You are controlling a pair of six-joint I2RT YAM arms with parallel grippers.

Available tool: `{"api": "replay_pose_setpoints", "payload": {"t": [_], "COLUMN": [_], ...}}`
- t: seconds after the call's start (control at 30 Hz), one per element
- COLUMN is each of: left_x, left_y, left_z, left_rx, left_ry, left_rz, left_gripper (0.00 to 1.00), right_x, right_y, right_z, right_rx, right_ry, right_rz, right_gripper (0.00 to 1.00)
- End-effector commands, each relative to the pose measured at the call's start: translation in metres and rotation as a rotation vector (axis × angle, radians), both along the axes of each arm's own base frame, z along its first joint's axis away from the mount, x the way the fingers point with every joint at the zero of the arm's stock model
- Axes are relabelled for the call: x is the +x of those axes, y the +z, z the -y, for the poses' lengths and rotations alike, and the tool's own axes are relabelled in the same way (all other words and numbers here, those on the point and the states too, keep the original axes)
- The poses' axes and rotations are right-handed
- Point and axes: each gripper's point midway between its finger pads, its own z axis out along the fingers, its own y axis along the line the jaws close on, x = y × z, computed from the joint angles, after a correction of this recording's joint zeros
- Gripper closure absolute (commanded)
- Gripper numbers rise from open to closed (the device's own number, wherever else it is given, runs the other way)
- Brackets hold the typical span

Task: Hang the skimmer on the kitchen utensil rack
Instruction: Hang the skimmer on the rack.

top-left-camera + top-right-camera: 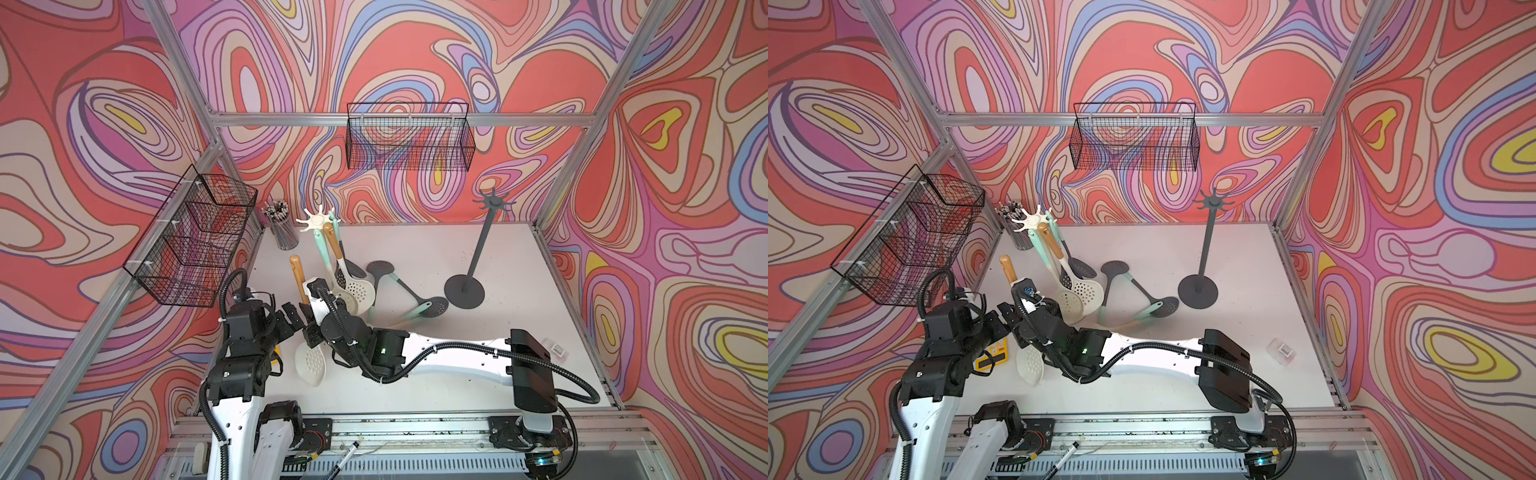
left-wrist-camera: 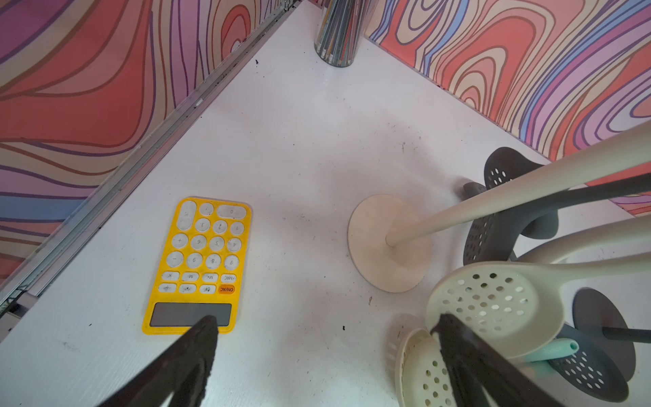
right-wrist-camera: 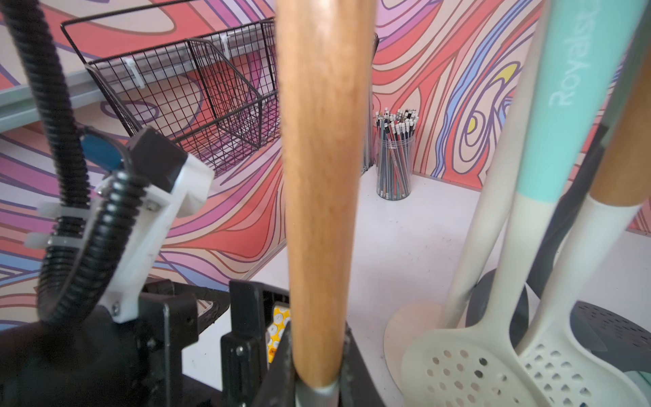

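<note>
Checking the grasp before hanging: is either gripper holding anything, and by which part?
The right gripper is shut on the skimmer at the head end of its wooden handle. The left gripper holds nothing.

Bright, even light, soft shadows; the close skimmer (image 3: 322, 183) blurs.

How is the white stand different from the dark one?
The cream rack is pale, the grey rack dark. The cream rack has skimmers hanging from its hooks; the grey rack's hooks are bare. The cream rack stands beside the pencil cup, the grey rack farther right. Both are upright poles on round bases.
</note>
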Motion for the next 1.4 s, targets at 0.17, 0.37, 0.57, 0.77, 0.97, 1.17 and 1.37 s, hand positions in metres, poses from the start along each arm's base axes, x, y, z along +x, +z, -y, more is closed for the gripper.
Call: {"api": "replay_pose_setpoints", "payload": {"t": [0.17,0.37,0.57,0.77,0.97,1.17,1.37], "left_x": [0.006,0.006,0.005,0.004,0.004,0.002,0.002], "left_y": [-0.003,-0.005,-0.005,-0.005,-0.003,-0.001,0.000], "left_z": [0.001,0.002,0.000,0.000,0.000,0.000,0.001], "left_rx": [-0.017,-0.018,-0.014,-0.016,-0.014,-0.008,-0.010], "left_ry": [-0.008,-0.013,-0.001,0.001,0.002,0.003,0.003], "left_rz": [-0.001,-0.008,-0.009,-0.007,0.003,0.010,0.017], "left_gripper": [0.00,0.00,0.00,0.00,0.00,0.00,0.00], "right_x": [0.002,0.003,0.004,0.008,0.015,0.031,0.043], "right_y": [0.014,0.013,0.012,0.010,0.010,0.010,0.018], "right_z": [-0.001,0.000,0.001,-0.002,-0.004,-0.004,-0.002], "right_rx": [0.050,0.046,0.048,0.057,0.061,0.055,0.053], "right_ry": [-0.002,-0.001,-0.002,-0.011,-0.024,-0.044,-0.075], "right_rz": [0.009,0.011,0.011,0.010,0.017,0.027,0.063], "right_gripper": [1.00,1.00,1.00,1.00,1.00,1.00,1.00]}}
